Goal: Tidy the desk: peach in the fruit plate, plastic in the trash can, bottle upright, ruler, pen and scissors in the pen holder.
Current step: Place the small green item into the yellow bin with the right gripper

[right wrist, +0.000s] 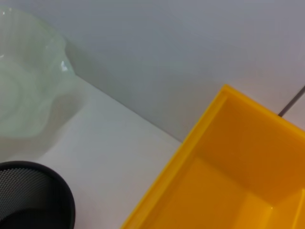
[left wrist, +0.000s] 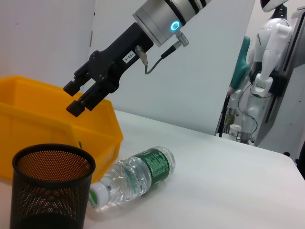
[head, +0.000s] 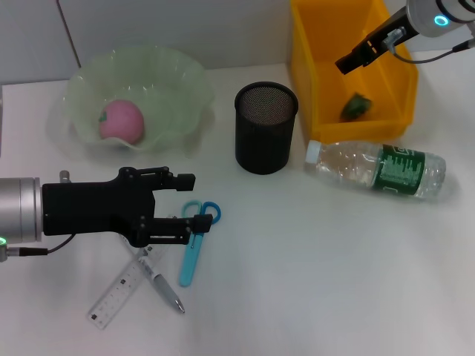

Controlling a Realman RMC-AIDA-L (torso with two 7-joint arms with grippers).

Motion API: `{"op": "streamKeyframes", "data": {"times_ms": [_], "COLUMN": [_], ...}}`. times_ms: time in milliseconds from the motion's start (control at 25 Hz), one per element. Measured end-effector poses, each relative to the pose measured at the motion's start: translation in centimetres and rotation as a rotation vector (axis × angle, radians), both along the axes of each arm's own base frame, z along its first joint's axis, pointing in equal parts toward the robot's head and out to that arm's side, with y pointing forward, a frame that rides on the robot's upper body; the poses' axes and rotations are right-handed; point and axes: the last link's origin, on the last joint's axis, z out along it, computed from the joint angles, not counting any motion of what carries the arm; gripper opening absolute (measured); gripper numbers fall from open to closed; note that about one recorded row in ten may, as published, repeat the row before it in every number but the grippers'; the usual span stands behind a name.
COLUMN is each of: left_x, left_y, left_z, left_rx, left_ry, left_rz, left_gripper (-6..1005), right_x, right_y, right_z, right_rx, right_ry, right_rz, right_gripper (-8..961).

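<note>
A pink peach lies in the pale green fruit plate at the back left. A piece of green plastic is dropping into the yellow bin. My right gripper hangs open and empty over the bin; it also shows in the left wrist view. A clear bottle with a green label lies on its side in front of the bin. My left gripper is open just above the blue scissors. A clear ruler and a pen lie beside them.
The black mesh pen holder stands between the plate and the bin, and looks empty. It also shows in the left wrist view, with the bottle and the bin behind it. The right wrist view shows the bin and the holder.
</note>
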Motion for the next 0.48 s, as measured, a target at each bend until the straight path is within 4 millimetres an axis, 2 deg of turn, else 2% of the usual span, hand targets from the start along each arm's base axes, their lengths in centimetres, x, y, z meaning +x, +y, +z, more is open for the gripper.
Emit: {"op": "streamKeyframes", "data": {"times_ms": [80, 320, 480], "left_x": [0.0, -0.1, -0.2], "left_y": [0.0, -0.1, -0.3], "left_z": [0.0, 0.0, 0.0], "left_rx": [0.0, 0.0, -0.005], "left_ry": [0.0, 0.002, 0.0], "left_rz": [0.001, -0.003, -0.003], "left_gripper": [783, 783, 784], "right_x": [-0.2, -1.5, -2.0], "right_y": [-0.2, -2.8, -5.0], "right_z": [0.2, 2.0, 3.3], "right_rx": [-0.007, -0.119, -0.238], "right_ry": [0.008, 0.058, 0.022], "right_rz": [0.001, 0.047, 0.061], "right_gripper": [639, 784, 783]}}
